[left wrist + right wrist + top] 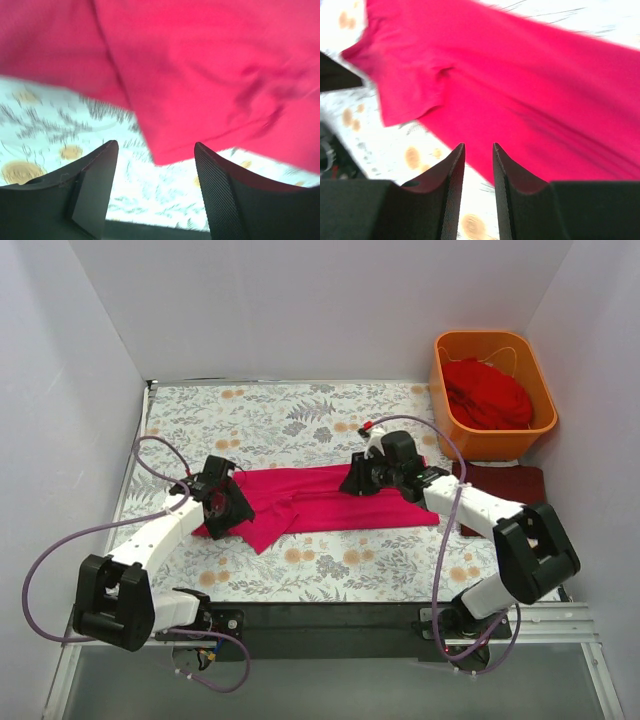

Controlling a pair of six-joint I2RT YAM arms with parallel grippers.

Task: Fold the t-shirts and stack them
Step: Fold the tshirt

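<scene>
From above, the left gripper (pixel 222 504) covers the left end of the pink t-shirt (pixel 320 498), and the right gripper (pixel 362 480) hides part of its upper edge. To the right of that shirt, the right arm (pixel 480 508) covers part of the maroon t-shirt (pixel 510 480). Both wrist pictures are blurred, and the pink t-shirt runs off their edges. I can't tell whether the right gripper's narrow gap pinches any cloth.
</scene>
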